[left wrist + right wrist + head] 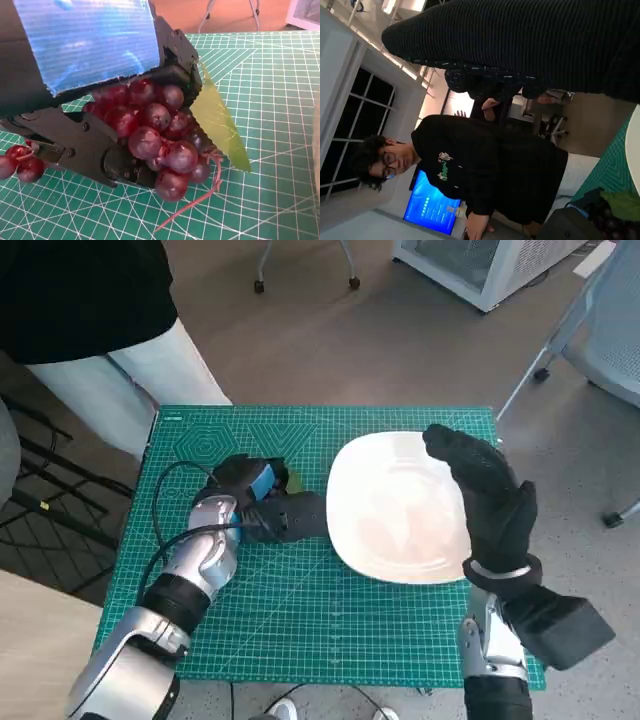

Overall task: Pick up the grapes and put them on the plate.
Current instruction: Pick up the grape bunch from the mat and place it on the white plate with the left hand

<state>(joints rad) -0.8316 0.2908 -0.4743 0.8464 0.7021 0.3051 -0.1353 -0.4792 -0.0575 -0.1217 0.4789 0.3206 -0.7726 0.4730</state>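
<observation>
Left hand point(250, 492) grips the grapes point(150, 140) on the green mat point(300, 610).
The white plate point(395, 505) lies just beside them; the gloved right hand point(485, 495) hovers over its edge, seemingly open and empty.

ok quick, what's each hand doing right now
Left hand: closed around the grapes, on the mat.
Right hand: open, holding nothing, raised over the edge of the plate.

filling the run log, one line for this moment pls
left hand grips grapes on mat | right hand open above plate | grapes not yet plated
</observation>
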